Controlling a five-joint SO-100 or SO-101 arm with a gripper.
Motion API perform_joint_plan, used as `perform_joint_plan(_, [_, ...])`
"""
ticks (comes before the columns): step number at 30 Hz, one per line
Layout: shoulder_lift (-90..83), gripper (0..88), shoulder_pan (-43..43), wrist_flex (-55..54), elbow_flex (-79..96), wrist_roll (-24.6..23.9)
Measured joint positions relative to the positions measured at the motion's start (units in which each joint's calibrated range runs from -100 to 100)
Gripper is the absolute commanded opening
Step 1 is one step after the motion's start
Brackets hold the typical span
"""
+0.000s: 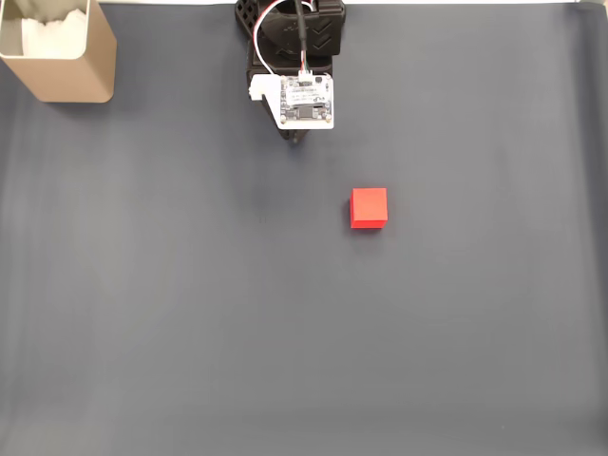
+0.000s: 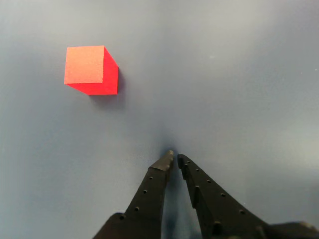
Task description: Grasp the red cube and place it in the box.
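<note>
Tool (image 2: 174,158) clenched, black fingertips almost touching, grasping nothing, low over dark grey tabletop (image 1: 190,313). Red cube (image 2: 91,70) lies on tabletop, in wrist view up and left of tool tips, well apart. In fixed view red cube (image 1: 369,207) sits right of centre, below arm (image 1: 294,57). Box (image 1: 81,71) stands upright at top left corner, white stuffing (image 1: 52,33) inside, far from cube.

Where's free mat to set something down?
Most of the dark grey mat is bare: everything below the small matte red cube, and the stretch between it and the beige rounded box at top left. Crowded only at top centre, where the closed black claw sits.
</note>
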Motion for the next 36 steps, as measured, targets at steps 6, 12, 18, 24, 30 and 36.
perform_joint_plan(6, [0.0, 0.4, -0.9, 0.0, 0.0, 0.0])
perform_joint_plan(12, [0.0, 0.4, -0.9, 0.0, 0.0, 0.0])
perform_joint_plan(18, [0.0, 0.4, -0.9, 0.0, 0.0, 0.0])
perform_joint_plan(24, [0.0, 0.8, -0.9, 0.0, 0.0, 0.0])
perform_joint_plan(30, [0.0, 0.8, -0.9, 0.0, 0.0, 0.0])
perform_joint_plan(36, [0.0, 0.8, -0.9, 0.0, 0.0, -0.8])
